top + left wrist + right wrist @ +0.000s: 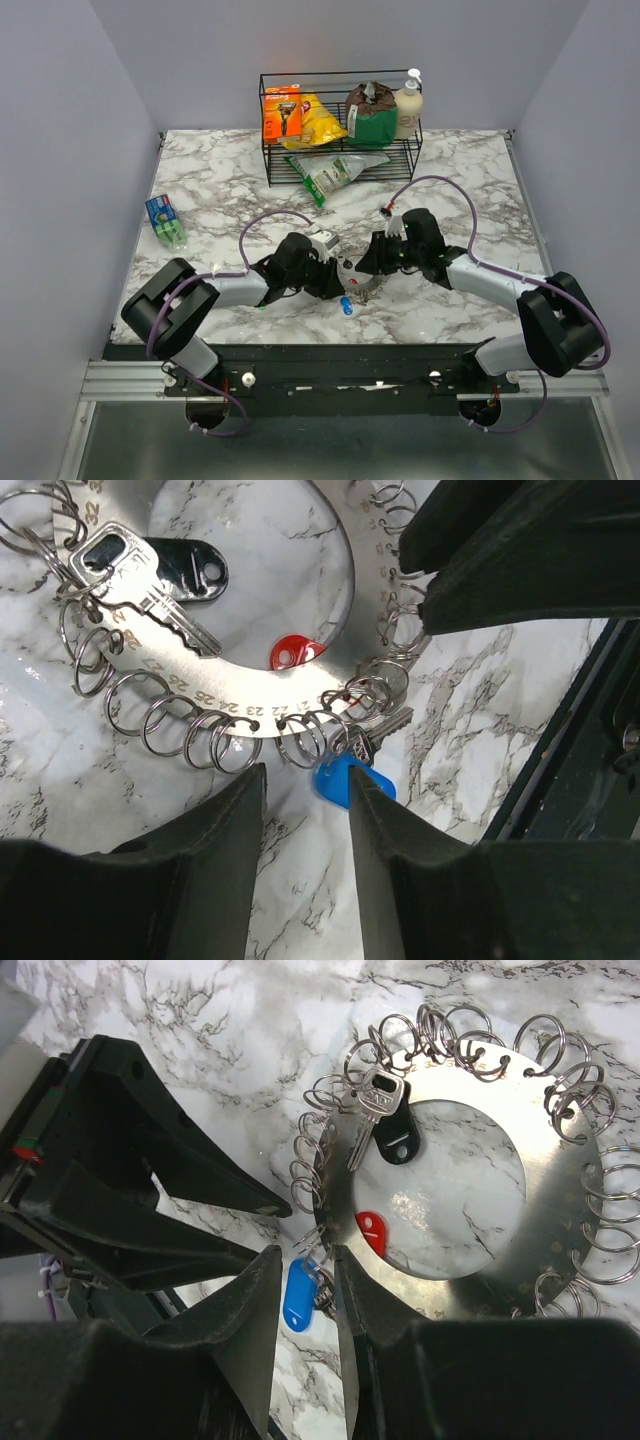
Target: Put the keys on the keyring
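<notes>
Silver metal keyring (362, 285), a flat numbered plate ring fringed with small split rings (222, 742), lies on the marble table (230, 180) toward 6 o'clock from the table's centre, between the two grippers. The left gripper (328, 278) stands at 9 o'clock of the ring and the right gripper (372, 262) at 1 o'clock, both angled down over its rim.

In the left wrist view, a silver key (150, 590) hangs on a split ring at 10 o'clock of the plate and crosses onto it. A black oval tag (195, 565) lies just beside that key in the central opening. A red plastic tab (293, 652) shows at the inner edge at 6 o'clock. A blue-headed key (345, 780) lies outside the rim at 5 o'clock.

The left gripper's jaws are partly open with bare marble between them, and the blue head lies at the tip of one finger. The right gripper's jaws stand narrowly apart with the blue head seen in the gap. They pinch nothing.
</notes>
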